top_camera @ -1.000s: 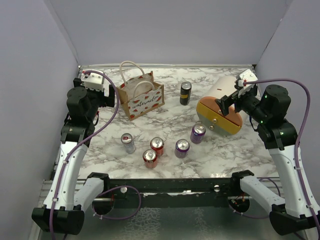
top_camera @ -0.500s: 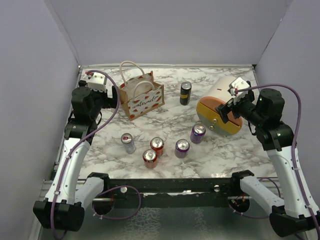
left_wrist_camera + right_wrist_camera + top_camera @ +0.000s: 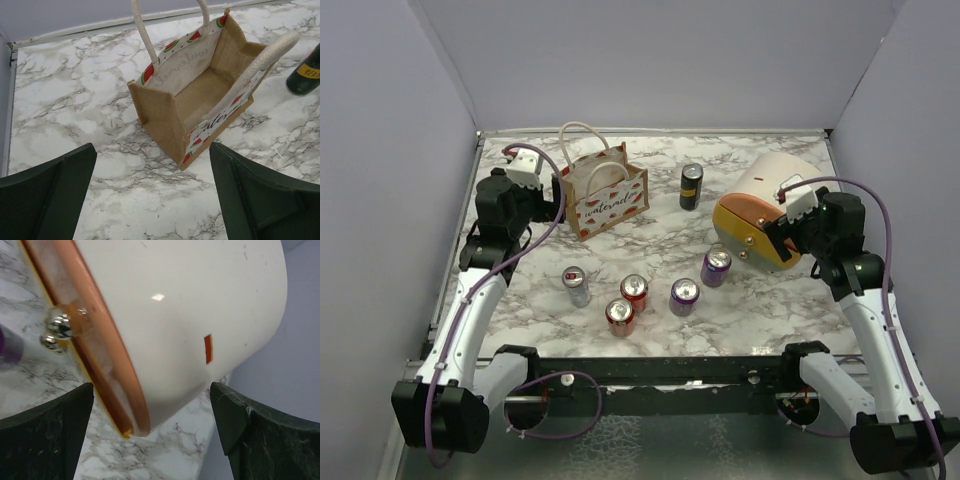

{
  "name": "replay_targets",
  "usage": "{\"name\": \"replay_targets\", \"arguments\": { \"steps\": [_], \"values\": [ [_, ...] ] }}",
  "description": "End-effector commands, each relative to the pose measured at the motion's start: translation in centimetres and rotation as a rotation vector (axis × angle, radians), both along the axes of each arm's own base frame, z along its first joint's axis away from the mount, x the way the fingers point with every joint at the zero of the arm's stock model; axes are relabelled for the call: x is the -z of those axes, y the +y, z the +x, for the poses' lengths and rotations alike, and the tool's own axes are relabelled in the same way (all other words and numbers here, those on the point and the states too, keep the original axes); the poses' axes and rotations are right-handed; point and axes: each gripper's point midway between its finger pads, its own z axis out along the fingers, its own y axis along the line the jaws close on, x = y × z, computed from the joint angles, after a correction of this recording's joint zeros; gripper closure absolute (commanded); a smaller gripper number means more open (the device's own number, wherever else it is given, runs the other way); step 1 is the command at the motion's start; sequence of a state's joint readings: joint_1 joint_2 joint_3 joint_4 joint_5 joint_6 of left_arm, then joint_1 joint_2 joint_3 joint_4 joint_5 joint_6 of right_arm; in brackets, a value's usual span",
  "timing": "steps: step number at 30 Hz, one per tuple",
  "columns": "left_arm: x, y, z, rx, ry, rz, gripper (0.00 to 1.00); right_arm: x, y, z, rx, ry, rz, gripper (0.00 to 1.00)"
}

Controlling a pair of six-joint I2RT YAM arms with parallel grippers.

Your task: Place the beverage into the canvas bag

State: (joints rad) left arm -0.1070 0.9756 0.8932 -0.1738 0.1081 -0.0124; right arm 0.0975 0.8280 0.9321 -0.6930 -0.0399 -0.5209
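**Clerk:** Item one, left gripper (image 3: 152,200): how was it entered?

**Checker:** The jaws were recorded as spread to the full, with nothing held. It was hung over the table just left of the bag (image 3: 200,100), and the bag's open mouth was faced.

**Clerk:** Item two, right gripper (image 3: 150,435)?

**Checker:** It was likewise spread wide and empty. It was set close against the dome (image 3: 190,300) at the right, and no contact could be made out.

**Clerk:** The bag?

**Checker:** It was listed as upright at far left, with its floor seen bare. The handles (image 3: 265,60) were arched over the mouth.

**Clerk:** Beverages?

**Checker:** Six were counted, all upright on the table and none in the bag.
- The black can (image 3: 691,186) was far, near the bag's right side.
- The silver can (image 3: 576,285), red cans (image 3: 634,291) and purple cans (image 3: 684,296) were grouped nearer.

**Clerk:** The step in hand?

**Checker:** It was judged to be the reach for a can, with nothing yet gripped.
- The black can was judged the handiest.
- It should be taken at mid-height, kept upright and raised above the rim.
- It should then be lowered between the handles, not across them.
- The bag was judged light, so a knock to its wall could shift or tip it.

**Clerk:** Surface and room?

**Checker:** The table (image 3: 660,240) was entered as white marble pattern, grey-veined. It was judged smooth, so a nudged can might slide. The walls (image 3: 650,60) were noted as plain pale lilac-grey on three sides.
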Motion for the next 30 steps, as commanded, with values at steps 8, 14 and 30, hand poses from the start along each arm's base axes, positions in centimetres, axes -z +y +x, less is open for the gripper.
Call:
{"name": "replay_targets", "arguments": {
  "steps": [8, 14, 30],
  "values": [
    [2.1, -1.0, 3.6, -0.005, 0.105, -0.046, 0.01, -0.8, -8.1, 4.3, 0.394, -0.049, -0.183, 0.00],
    [3.9, -1.3, 6.7, -0.025, 0.172, -0.062, 0.04, -1.5, -8.5, 5.7, 0.411, -0.016, -0.191, 0.02],
    [10.5, -4.3, 9.8, 0.044, 0.418, -0.070, 0.56, -6.9, 1.7, 2.1, -0.080, -0.026, 0.136, 0.02]
  ]
}}
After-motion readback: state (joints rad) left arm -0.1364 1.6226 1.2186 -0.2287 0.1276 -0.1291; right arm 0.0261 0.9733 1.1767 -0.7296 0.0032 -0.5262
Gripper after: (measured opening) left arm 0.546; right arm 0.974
